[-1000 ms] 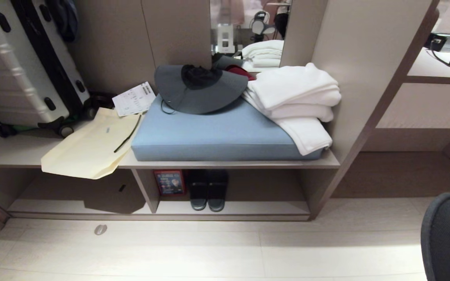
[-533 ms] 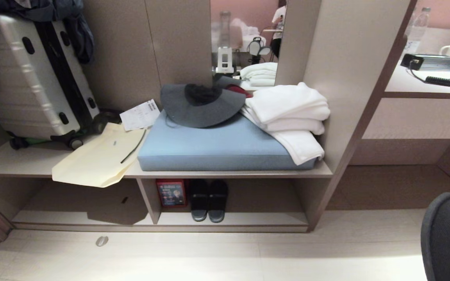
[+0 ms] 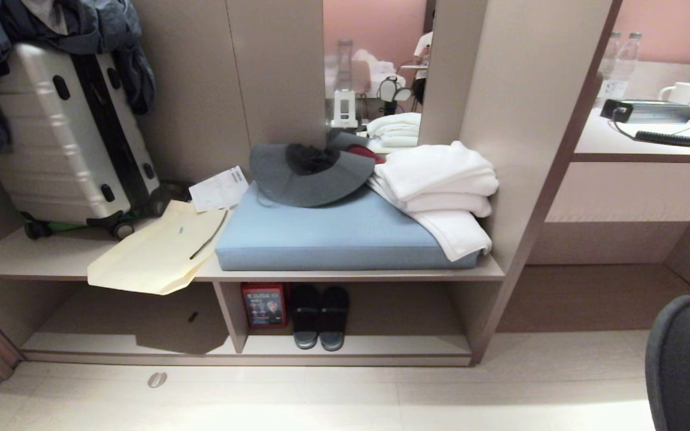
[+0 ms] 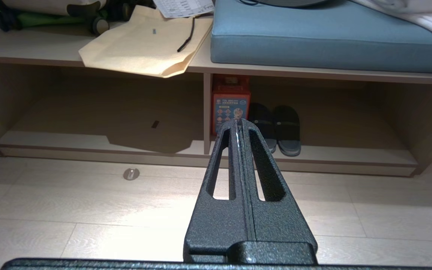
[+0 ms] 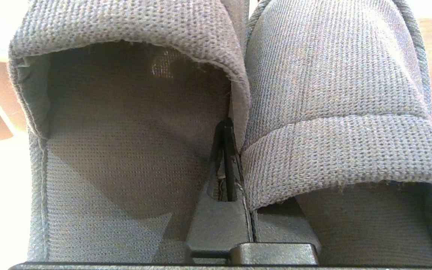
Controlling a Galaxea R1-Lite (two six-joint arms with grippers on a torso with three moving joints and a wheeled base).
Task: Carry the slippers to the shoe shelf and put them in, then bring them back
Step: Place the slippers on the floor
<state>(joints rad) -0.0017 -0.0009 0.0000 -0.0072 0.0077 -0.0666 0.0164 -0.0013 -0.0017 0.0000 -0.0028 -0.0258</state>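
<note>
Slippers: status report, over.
Right gripper shut on slippers. Left gripper shut, empty. Shoe shelf ahead, another dark pair inside.

Slippers (image 5: 332, 112): coarse knitted grey cloth, matt, edges slightly frayed. Right pincer (image 5: 226, 157): black, grainy matt coating, pressed tight between the two slippers. Left pincer (image 4: 239, 125): same speckled black finish, rough. Shoe shelf (image 3: 381, 346): pale wood laminate, smooth, low sheen. Floor (image 3: 381, 401): light wood-grain planks, faintly glossy where light falls. Cushion (image 3: 333, 239): blue leather-like cover, smooth, soft sheen. Towels (image 3: 441, 179): white, soft terry look. Suitcase (image 3: 57, 137): ribbed hard plastic shell, satin silver. Bag (image 3: 153, 257): cream, matt, paper-like.
</note>
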